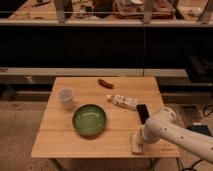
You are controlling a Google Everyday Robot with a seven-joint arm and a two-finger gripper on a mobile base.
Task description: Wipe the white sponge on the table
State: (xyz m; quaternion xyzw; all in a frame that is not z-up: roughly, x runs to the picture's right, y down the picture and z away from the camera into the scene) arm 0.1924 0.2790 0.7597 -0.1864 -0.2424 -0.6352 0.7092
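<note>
The white sponge (135, 143) is a small off-white block lying on the light-wood table (55, 142), near the front edge at the right. My gripper (141, 137) is at the end of the white arm, which reaches in from the right. It is down at the sponge's right side and seems to touch it. The arm hides part of the sponge and the table's right edge.
A green bowl (90, 120) sits mid-table, with a translucent white cup (65, 97) to its left. A white printed packet (125, 102) and a dark flat object (143, 113) lie behind the sponge. A reddish-brown item (105, 83) lies at the back. Dark shelving stands behind the table.
</note>
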